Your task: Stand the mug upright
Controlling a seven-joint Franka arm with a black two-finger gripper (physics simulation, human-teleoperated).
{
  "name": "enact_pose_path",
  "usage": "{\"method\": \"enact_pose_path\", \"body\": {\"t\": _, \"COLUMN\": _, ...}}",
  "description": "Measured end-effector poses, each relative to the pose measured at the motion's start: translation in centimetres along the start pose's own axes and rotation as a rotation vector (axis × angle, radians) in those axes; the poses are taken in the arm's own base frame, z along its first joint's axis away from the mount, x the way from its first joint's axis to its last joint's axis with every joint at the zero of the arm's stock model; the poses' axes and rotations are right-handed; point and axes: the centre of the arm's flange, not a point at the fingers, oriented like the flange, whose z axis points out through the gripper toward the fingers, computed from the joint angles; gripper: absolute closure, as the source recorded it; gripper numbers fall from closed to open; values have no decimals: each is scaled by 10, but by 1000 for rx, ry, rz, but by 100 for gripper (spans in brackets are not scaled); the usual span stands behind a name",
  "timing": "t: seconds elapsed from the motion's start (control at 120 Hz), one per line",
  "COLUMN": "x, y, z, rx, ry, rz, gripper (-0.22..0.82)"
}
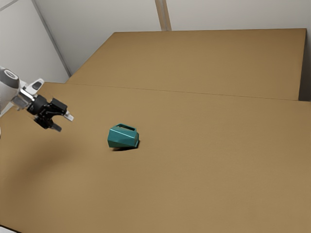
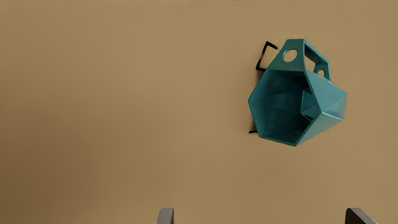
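Observation:
My gripper (image 1: 65, 123) hangs above the table at the exterior view's left, its two fingers spread with nothing between them. Toward the exterior view's right from it, a teal faceted mug (image 1: 123, 137) lies on its side, apart from the gripper, with its handle on the upper side. In the wrist view the mug (image 2: 326, 105) shows its open mouth and dark inside, the handle with round holes above the mouth. The gripper (image 2: 259, 216) stands open in that view, its fingertips wide apart and clear of the mug.
The brown wooden table (image 1: 209, 165) stretches around the mug on all sides. Behind it stands a brown panel-like surface (image 1: 209, 63) against pale walls (image 1: 233, 14). A soft shadow falls on the table below the arm.

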Motion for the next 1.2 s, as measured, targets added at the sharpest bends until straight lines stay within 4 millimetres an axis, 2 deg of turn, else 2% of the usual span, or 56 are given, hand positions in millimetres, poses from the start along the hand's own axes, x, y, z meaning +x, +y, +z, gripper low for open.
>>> {"method": "enact_pose_path", "body": {"t": 0.142, "x": 8, "y": -4, "z": 19, "rx": -32, "ry": 9, "rz": 34, "gripper": 0}}
{"method": "enact_pose_path", "body": {"t": 0.375, "x": 20, "y": 6, "z": 48, "rx": -129, "ry": 49, "rz": 80, "gripper": 0}}
{"method": "enact_pose_path", "body": {"t": 0.583, "x": 27, "y": 27, "z": 75, "rx": -193, "ry": 51, "rz": 133, "gripper": 0}}
{"method": "enact_pose_path", "body": {"t": 0.958, "x": 26, "y": 48, "z": 115, "rx": -251, "ry": 20, "rz": 162, "gripper": 0}}
{"method": "enact_pose_path", "body": {"t": 1.2, "x": 29, "y": 49, "z": 132, "rx": -256, "ry": 15, "rz": 151, "gripper": 0}}
